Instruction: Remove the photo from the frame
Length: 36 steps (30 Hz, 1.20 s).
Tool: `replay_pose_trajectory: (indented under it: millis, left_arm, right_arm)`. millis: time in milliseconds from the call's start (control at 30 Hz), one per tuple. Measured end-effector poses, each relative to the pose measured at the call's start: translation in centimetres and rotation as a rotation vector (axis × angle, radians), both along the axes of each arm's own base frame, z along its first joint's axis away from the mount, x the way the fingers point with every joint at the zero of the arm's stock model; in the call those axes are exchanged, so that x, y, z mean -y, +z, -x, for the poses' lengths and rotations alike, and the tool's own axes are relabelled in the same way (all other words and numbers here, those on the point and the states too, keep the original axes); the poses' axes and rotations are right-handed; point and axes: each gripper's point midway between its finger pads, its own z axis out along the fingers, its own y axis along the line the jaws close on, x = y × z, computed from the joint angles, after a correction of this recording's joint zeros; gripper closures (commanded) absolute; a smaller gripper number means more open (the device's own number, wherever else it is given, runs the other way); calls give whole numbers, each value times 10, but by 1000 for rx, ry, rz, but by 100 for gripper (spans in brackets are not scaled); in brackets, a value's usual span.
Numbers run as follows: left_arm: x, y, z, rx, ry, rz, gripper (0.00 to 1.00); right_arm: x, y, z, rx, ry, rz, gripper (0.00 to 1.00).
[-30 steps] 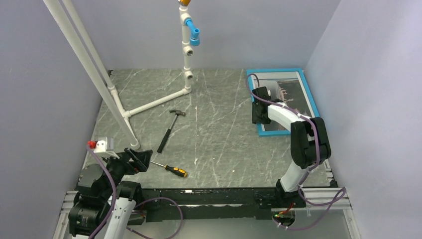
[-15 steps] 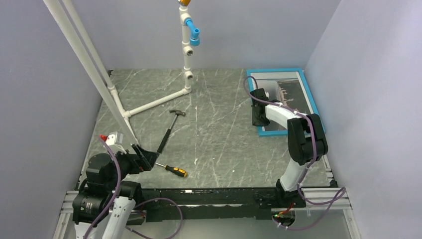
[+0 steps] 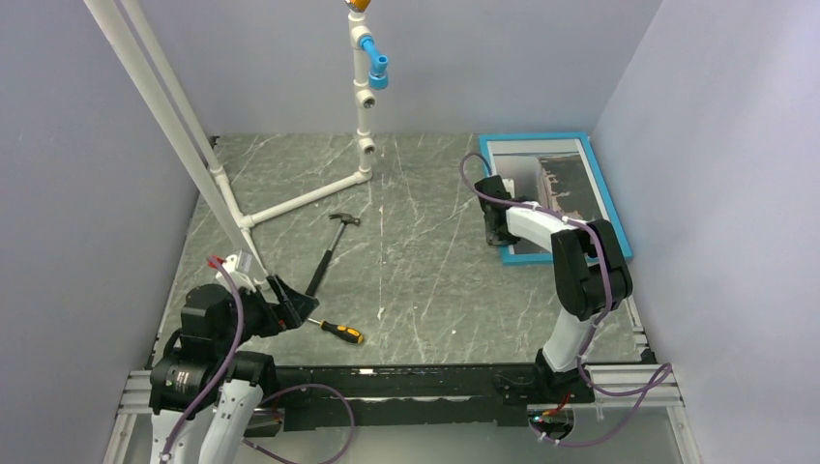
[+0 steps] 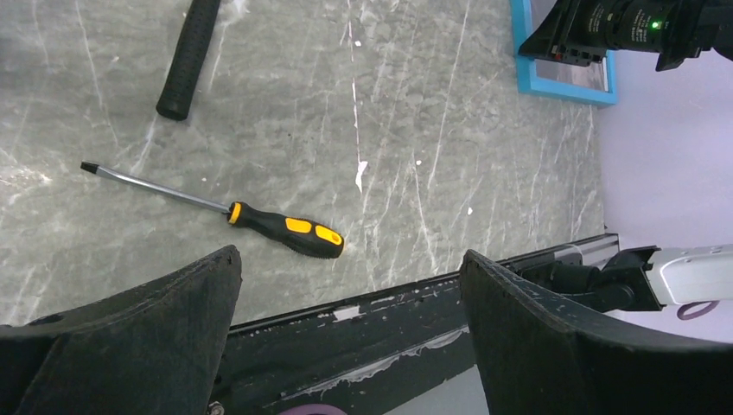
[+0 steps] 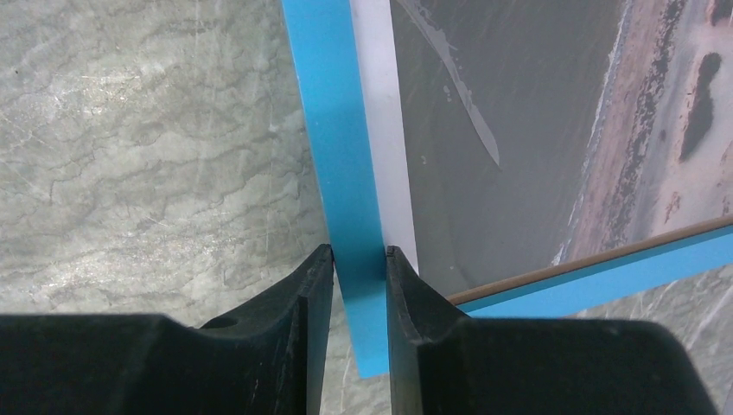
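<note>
The frame has a turquoise front and lies at the back right of the table, against the right wall. The photo, grey-toned with a white border, sits inside it. My right gripper is at the frame's near left corner. In the right wrist view its jaws are shut on the frame's blue side bar, one finger on each side, with the photo just right of them. My left gripper hovers open at the front left, its fingers holding nothing.
A yellow-and-black screwdriver lies just ahead of the left gripper, also seen in the left wrist view. A hammer lies left of centre. A white pipe stand rises at the back. The right wall runs beside the frame.
The right jaws have narrowed onto the frame's side bar. The left arm has swung its open gripper right, toward the screwdriver.
</note>
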Motion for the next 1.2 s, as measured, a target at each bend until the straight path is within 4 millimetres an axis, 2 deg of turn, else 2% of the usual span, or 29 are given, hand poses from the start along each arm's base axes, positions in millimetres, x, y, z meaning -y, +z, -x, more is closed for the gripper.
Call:
replay_pose_trajectory:
  millis: [133,300,433,567,667,867,1000,1200]
  left_arm:
    - [3,-2,1,-20,-13,14,1]
    - [13,-7,2,-39,-57,58,1]
    - [28,-20,1,-87,-116,125,9]
    - [45,-31,-3,-126,-171,237,13]
    - [55,-42,-7,-149,-194,305,12]
    - [82,-52,-3,-226,-306,279,10]
    - [106,-56,-8,-233,-339,276,9]
    - [131,-77,-20,-261,-303,242,9]
  right_arm:
    - [-11,1,0,10,25,-4,100]
    - [-40,0,7,11,89,-17,100]
    - [-66,1,17,5,135,-37,100]
    - [-98,2,34,-21,191,-133,100]
    - [-123,3,54,-45,236,-251,100]
    - [-169,7,94,-100,319,-467,100]
    - [-191,9,115,-136,346,-583,100]
    - [-214,16,134,-181,364,-686,100]
